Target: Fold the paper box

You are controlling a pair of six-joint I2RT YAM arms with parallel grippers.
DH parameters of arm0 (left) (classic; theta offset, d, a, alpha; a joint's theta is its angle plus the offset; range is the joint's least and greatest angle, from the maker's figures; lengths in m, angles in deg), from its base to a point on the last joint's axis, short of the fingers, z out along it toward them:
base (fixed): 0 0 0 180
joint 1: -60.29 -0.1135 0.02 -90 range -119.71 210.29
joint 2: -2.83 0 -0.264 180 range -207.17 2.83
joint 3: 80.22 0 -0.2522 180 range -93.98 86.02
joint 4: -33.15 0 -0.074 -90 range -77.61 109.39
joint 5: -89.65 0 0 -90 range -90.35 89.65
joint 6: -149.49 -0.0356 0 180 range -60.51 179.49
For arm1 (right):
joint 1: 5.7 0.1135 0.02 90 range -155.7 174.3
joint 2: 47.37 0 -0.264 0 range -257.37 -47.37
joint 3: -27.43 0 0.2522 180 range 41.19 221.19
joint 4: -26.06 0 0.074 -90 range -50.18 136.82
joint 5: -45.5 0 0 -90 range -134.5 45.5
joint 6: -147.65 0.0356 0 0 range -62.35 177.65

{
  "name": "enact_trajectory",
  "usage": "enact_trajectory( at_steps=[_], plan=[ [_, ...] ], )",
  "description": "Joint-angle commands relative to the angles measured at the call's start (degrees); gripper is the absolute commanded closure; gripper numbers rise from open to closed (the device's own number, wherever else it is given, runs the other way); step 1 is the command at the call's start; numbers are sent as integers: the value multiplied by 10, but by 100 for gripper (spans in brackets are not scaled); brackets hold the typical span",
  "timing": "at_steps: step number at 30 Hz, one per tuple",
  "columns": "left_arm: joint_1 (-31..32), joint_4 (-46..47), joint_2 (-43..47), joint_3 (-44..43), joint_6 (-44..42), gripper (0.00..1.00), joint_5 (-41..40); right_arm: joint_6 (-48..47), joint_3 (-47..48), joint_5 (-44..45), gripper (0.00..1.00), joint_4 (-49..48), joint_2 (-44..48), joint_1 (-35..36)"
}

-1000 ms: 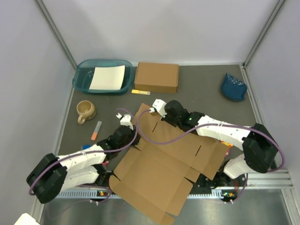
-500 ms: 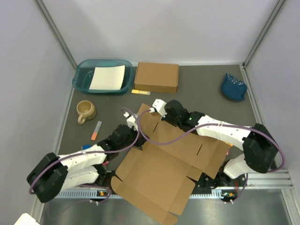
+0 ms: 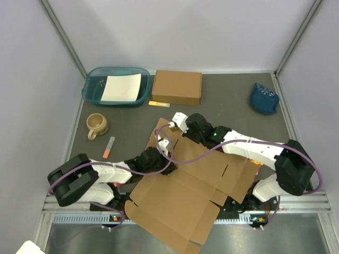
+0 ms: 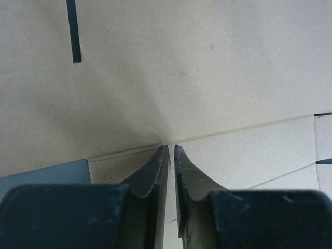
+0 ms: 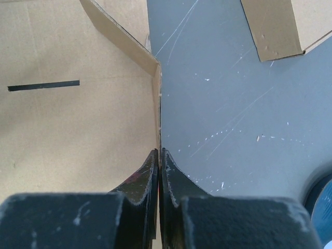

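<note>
Over the last second the left arm has swung in from the bare worktop (image 3: 228, 111) beside the sheet and now reaches across its left edge. The left gripper (image 4: 171, 150) has its tips down on the paper box (image 3: 180, 196), right at a crease (image 4: 249, 127) between 2 panels. It is all but closed, with only a thin slit between the fingers (image 4: 155, 171) and nothing in it.

The right arm has not moved. The right gripper (image 5: 160, 153) is closed on the edge of a raised flap (image 5: 119, 44) at the sheet's far left corner.

My reading is that the left gripper is now placed to pin the base panel at the crease while the right one lifts the flap. The folding has barely begun: 1 flap stands up and the rest lies flat.

The paper box lies open across the middle of the worktop, between the 2 arms. Its near end hangs over the front edge.

Counted:
- 2 arms and 2 grippers
- 1 unfolded paper box
- 1 closed brown box (image 3: 177, 87) at the back
- 1 teal tray (image 3: 92, 90) holding 1 white sheet (image 3: 122, 87)
- 1 mug (image 3: 97, 125)
- 1 yellow stick (image 3: 159, 104)
- 1 orange-tipped pen (image 3: 108, 147)
- 1 blue lump (image 3: 264, 98) at the far right, and I cannot tell what it is
</note>
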State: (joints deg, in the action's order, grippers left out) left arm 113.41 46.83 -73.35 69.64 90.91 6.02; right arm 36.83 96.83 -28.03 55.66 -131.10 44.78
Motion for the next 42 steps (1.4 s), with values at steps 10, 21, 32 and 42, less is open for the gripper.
enact_trajectory(
  at_steps=[10, 21, 32, 42],
  plan=[
    [9, -190, 231, -81, -36, 41, -115, 9, 19, 24, 100, -15, 28, 4],
    [-55, -301, 307, -96, 11, 35, -333, 8, 4, 12, 100, -25, 42, 4],
    [-261, -146, 142, -123, 27, 37, -201, -22, -30, 7, 100, -61, 71, 22],
    [-261, -11, 106, -120, -17, 37, -106, -91, -40, 116, 100, -127, 53, 53]
  ],
)
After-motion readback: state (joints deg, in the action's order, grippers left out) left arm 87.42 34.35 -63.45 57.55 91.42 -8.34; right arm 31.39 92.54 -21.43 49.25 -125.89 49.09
